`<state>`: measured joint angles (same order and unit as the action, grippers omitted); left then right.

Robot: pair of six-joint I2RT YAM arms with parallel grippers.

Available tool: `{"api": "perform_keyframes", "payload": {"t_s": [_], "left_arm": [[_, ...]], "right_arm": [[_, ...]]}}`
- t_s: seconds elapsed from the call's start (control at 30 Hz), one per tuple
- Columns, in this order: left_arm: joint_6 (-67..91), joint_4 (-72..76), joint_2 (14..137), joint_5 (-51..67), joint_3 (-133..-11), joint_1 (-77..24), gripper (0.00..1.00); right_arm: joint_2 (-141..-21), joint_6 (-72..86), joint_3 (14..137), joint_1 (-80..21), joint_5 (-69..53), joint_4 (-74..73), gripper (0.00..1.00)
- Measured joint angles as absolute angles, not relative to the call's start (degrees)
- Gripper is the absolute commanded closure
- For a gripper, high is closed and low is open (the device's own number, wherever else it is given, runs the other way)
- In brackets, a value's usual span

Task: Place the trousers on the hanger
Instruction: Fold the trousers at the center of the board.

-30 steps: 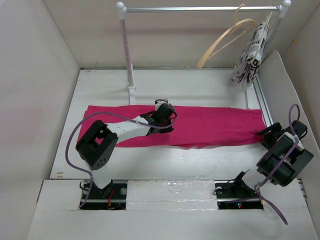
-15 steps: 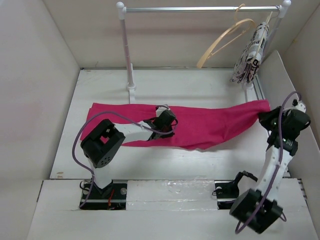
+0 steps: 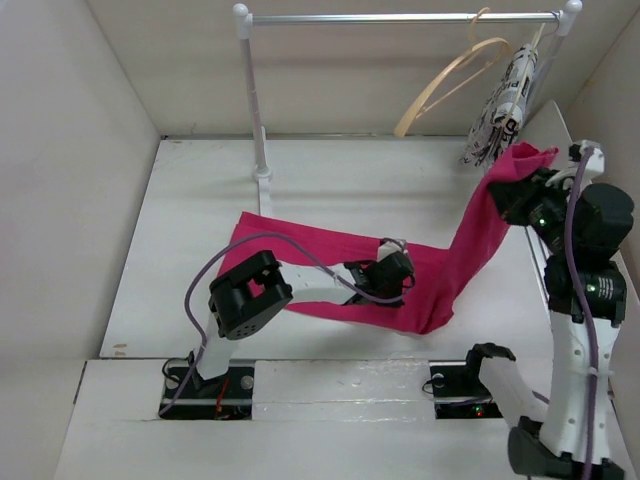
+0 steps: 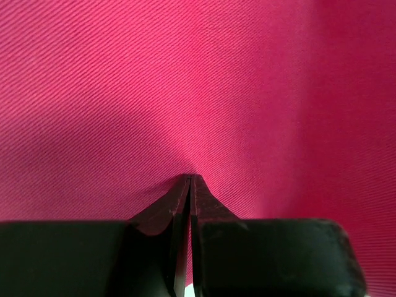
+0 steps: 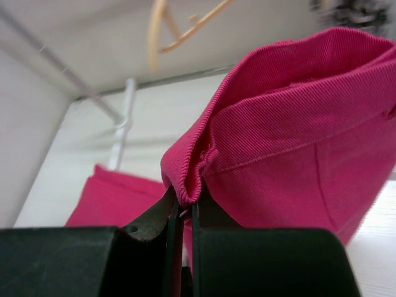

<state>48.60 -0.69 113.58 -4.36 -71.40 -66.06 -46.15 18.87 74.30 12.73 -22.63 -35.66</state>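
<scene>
The left gripper [image 3: 393, 277] is pressed together on a pinch of the trousers [image 3: 468, 250] near the middle of the counter [image 3: 190, 240] (the cloth is puckered at its tips). Further right, a hemmed end of the trousers is clamped in the right gripper [image 3: 512, 192] and held well above the counter, while the rest is spread leftward. At the far right, the hanger [image 3: 450, 72] is hung from the rail [image 3: 380, 17], just beside a patterned garment [image 3: 503, 105].
</scene>
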Motion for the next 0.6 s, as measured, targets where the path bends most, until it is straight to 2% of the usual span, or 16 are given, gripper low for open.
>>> {"api": "perform_keyframes", "payload": {"t_s": [0.2, 0.33, 0.47, 0.6], "left_arm": [[49.3, -2.55, 114.59, -4.01, -73.69, -68.29, 1.0], [50.13, -6.59, 103.98, -5.45, -63.59, -63.61, 1.0], [49.69, -14.48, 77.76, -10.15, -52.62, -44.07, 1.0], [47.13, -17.39, 52.12, -14.61, -53.12, -24.12, 1.0]], "right_arm": [[-47.66, 21.08, 74.39, -13.74, -9.19, -35.55, 1.0], [-53.45, 22.06, 77.49, -31.53, 2.85, -35.73, 1.0], [-63.44, 22.09, 83.61, -44.1, 11.77, -34.24, 1.0], [-74.02, 22.22, 88.55, -50.13, 15.4, -29.8, 1.0]]}}
